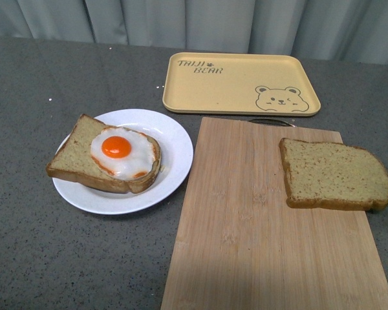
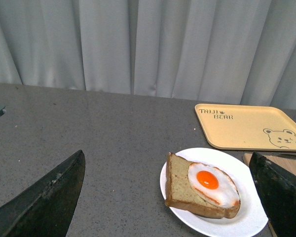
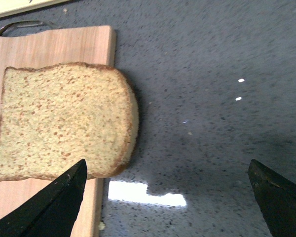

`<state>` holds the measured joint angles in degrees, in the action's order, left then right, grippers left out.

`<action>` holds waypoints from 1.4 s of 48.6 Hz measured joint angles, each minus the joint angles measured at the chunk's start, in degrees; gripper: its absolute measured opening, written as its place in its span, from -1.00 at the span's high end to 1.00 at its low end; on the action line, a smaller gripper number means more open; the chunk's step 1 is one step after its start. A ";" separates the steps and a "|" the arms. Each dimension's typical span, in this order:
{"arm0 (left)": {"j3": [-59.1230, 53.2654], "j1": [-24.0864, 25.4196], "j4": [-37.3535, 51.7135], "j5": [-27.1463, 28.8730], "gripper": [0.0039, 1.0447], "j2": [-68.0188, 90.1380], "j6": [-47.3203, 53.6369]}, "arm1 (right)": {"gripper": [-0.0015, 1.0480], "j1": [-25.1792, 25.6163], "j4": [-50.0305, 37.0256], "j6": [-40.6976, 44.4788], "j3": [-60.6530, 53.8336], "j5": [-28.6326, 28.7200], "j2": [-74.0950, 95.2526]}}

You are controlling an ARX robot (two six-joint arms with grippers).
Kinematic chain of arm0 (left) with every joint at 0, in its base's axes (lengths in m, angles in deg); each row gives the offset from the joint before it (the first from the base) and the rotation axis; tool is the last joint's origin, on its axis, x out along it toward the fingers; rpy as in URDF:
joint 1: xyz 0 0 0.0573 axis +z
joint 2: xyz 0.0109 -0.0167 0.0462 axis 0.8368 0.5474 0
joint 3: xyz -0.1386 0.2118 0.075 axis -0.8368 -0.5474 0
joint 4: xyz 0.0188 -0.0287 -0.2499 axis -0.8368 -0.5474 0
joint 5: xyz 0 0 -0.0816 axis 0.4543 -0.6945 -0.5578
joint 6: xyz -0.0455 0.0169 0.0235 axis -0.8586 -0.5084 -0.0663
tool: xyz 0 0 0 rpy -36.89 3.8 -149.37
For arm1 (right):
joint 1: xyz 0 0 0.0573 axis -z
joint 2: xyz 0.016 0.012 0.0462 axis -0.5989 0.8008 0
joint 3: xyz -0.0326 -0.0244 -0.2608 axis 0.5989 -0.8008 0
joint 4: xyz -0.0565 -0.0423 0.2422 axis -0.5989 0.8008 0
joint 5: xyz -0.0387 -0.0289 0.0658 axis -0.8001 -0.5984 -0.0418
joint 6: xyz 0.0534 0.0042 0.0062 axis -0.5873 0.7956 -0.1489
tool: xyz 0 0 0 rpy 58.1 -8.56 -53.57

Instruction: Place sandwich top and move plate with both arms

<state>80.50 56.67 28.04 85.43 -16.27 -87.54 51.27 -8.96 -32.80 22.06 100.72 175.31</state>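
Note:
The sandwich top (image 1: 335, 174), a plain brown bread slice, lies on the right side of the wooden board (image 1: 246, 226), its rounded end over the board's right edge. It shows in the right wrist view (image 3: 64, 121) too. The white plate (image 1: 171, 139) sits left of the board and bears a bread slice with a fried egg (image 1: 119, 152). Neither arm shows in the front view. My left gripper (image 2: 167, 197) is open above the table, with nothing between its fingers. My right gripper (image 3: 167, 197) is open over grey table beside the sandwich top.
A yellow tray with a bear drawing (image 1: 240, 84) lies behind the board; it also shows in the left wrist view (image 2: 249, 126). Grey curtains hang behind the grey table (image 1: 26, 97). A bright reflection (image 3: 145, 193) lies on the table by the board's edge.

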 joint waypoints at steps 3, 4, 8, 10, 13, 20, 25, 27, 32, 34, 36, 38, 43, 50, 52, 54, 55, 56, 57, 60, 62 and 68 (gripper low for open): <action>0.00 0.00 0.00 0.00 -0.88 0.00 0.00 | -0.82 0.74 1.20 -0.96 2.54 3.85 3.91; 0.00 0.00 0.00 -0.02 -0.88 0.00 0.00 | -0.82 1.05 2.08 -1.46 3.87 5.07 5.66; 0.00 0.00 0.00 0.00 -0.88 0.00 0.00 | -0.82 1.53 3.85 -2.64 6.58 8.15 9.22; 0.00 0.00 0.00 0.00 -0.88 0.00 0.00 | -0.82 1.64 4.26 -3.52 7.80 9.90 10.95; 0.00 0.00 0.00 -0.02 -0.88 0.00 0.00 | -0.82 1.60 4.87 -4.55 8.94 11.39 12.50; 0.00 0.00 0.00 -0.02 -0.88 0.00 0.00 | -0.82 0.13 4.96 -8.20 11.43 16.00 16.57; 0.00 0.00 0.00 0.00 -0.88 0.00 0.00 | -0.82 -1.33 3.93 -11.10 13.07 17.94 19.10; 0.00 0.00 0.00 0.00 -0.88 0.00 0.00 | -0.80 -1.73 3.74 -12.07 13.55 17.99 19.82; 0.00 0.00 0.00 0.00 -0.88 0.00 0.00 | -0.45 -2.58 5.11 -13.77 15.72 17.79 22.38; 0.00 0.00 0.00 0.00 -0.88 0.00 0.00 | -0.28 -2.89 6.54 -13.81 16.57 16.72 23.32; 0.00 0.00 0.00 -0.02 -0.88 0.00 0.00 | -0.11 -3.15 7.69 -13.81 17.18 16.17 24.11; 0.00 0.00 0.00 0.00 -0.88 0.00 0.00 | 0.06 -3.37 8.57 -13.92 17.73 16.20 24.61; 0.00 0.00 0.00 0.00 -0.88 0.00 0.00 | 0.43 -3.91 9.14 -13.99 18.62 15.87 24.81; 0.00 0.00 0.00 0.00 -0.88 0.00 0.00 | 0.78 -4.33 8.61 -14.78 18.21 15.93 23.85; 0.00 0.00 0.00 0.00 -0.88 0.00 0.00 | 0.84 -4.48 8.31 -14.88 17.81 15.93 23.19; 0.00 0.00 0.00 0.00 -0.88 0.00 0.00 | 0.91 -4.74 7.69 -15.41 17.14 15.93 22.14; 0.00 0.00 0.00 -0.02 -0.88 0.00 0.00 | 0.92 -4.79 7.52 -15.56 16.94 15.96 21.81; 0.00 0.00 0.00 -0.02 -0.88 0.00 0.00 | 0.93 -4.87 7.17 -15.93 16.59 15.98 21.18; 0.00 0.00 0.00 0.00 -0.88 0.00 0.00 | 0.94 -4.98 6.75 -16.41 16.20 16.24 20.46; 0.00 0.00 0.00 0.00 -0.88 0.00 0.00 | 0.94 -5.49 5.11 -17.84 15.15 17.29 18.32; 0.00 0.00 0.00 0.00 -0.88 0.00 0.00 | 0.94 -6.19 2.67 -20.09 14.05 18.40 16.22; 0.00 0.00 0.00 -0.04 -0.88 0.00 0.00 | 0.94 -13.18 -11.65 -30.80 10.56 22.73 9.88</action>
<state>80.50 56.67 28.04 85.39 -16.27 -87.54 38.09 -20.61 -63.60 32.62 123.45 185.19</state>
